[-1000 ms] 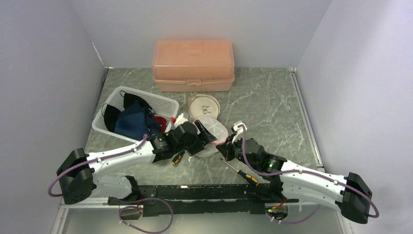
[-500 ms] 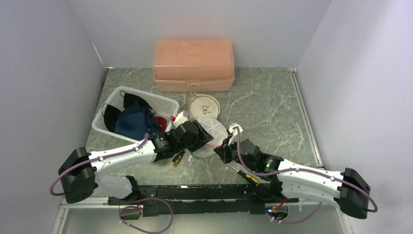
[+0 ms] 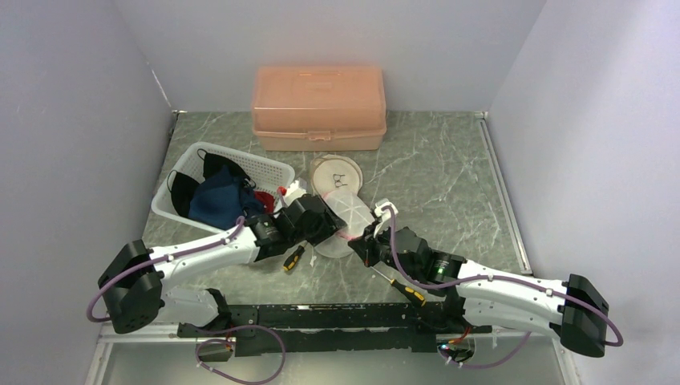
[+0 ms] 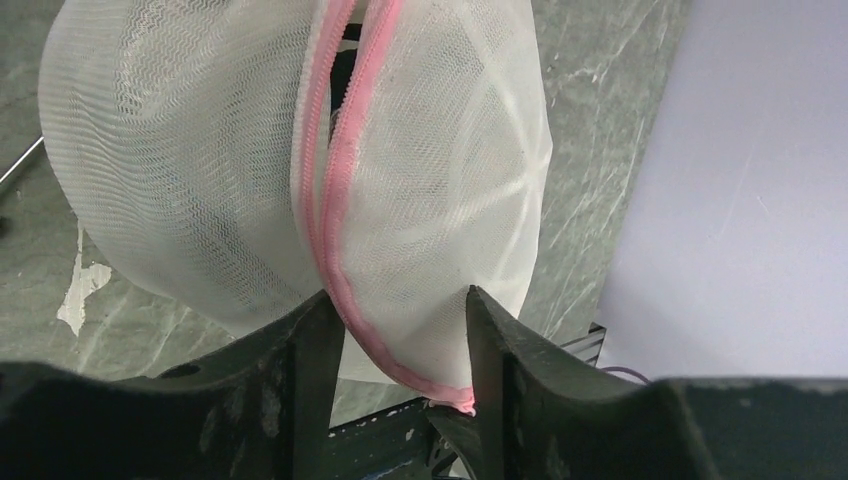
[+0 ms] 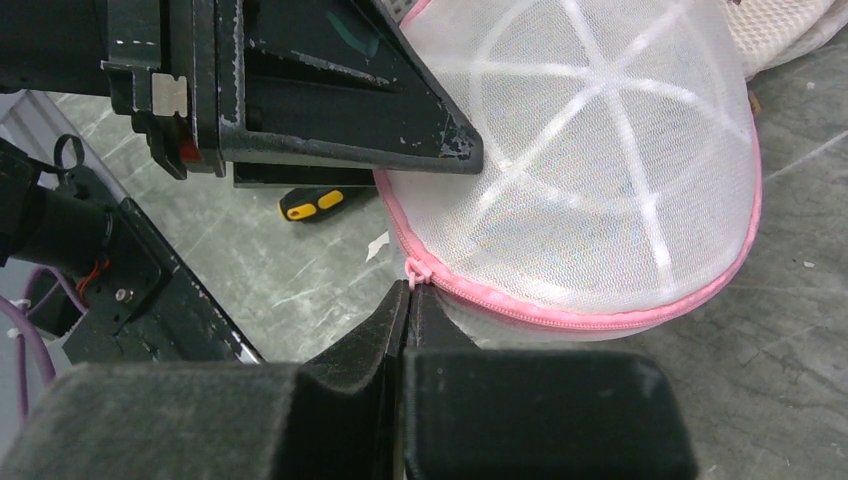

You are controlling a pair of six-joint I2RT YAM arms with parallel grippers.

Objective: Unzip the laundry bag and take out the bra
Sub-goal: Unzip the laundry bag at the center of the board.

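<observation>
2 grippers are seen meeting at the bag, mid-table beside the basket. From the left wrist, the left gripper is set half-narrowed astride the zip, seemingly to steady it; a firm pinch cannot be told. From the right wrist, the right gripper is clamped on the pull, ready for drawing.

The laundry bag is fine white mesh cloth, its zip pink woven tape. The table looks like smooth marble; the box at twelve o'clock, translucent plastic.
</observation>
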